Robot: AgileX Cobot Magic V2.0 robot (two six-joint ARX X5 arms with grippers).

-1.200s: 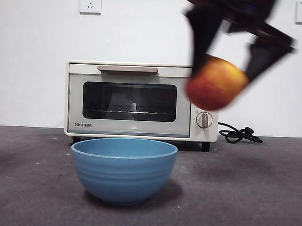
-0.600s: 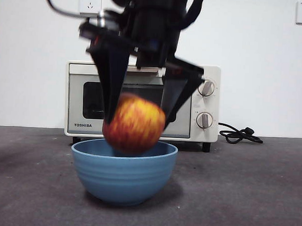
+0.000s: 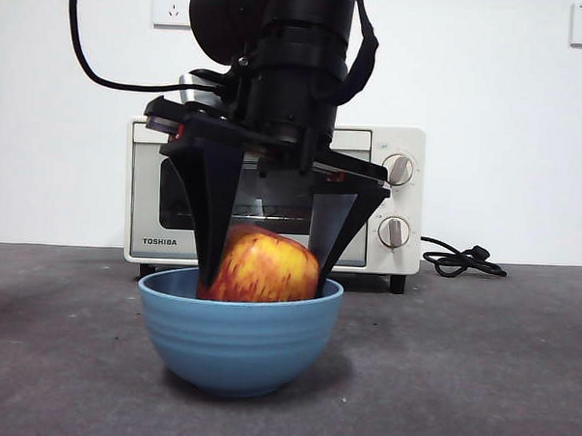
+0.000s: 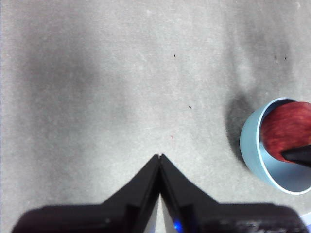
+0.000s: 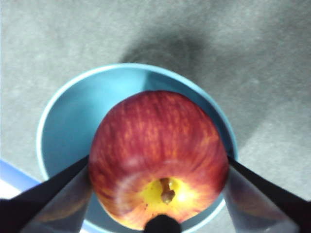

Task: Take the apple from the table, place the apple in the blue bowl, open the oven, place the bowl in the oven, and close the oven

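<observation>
right gripper (image 3: 265,270) clamping the apple (image 3: 261,266), now lowering it inside the blue bowl (image 3: 235,339) after hanging above the rim | bowl sitting mid-table (image 3: 477,381) before the oven (image 3: 372,139) | release pending | left gripper (image 4: 160,156) waiting, jaws together

Dark grey speckled surface (image 3: 477,381); blue bowl (image 3: 237,346) in front, cream oven (image 3: 374,197) behind w/ black cord (image 3: 463,259) beside it.

Right gripper (image 5: 158,194) clamped, left gripper (image 4: 160,156) closed
</observation>
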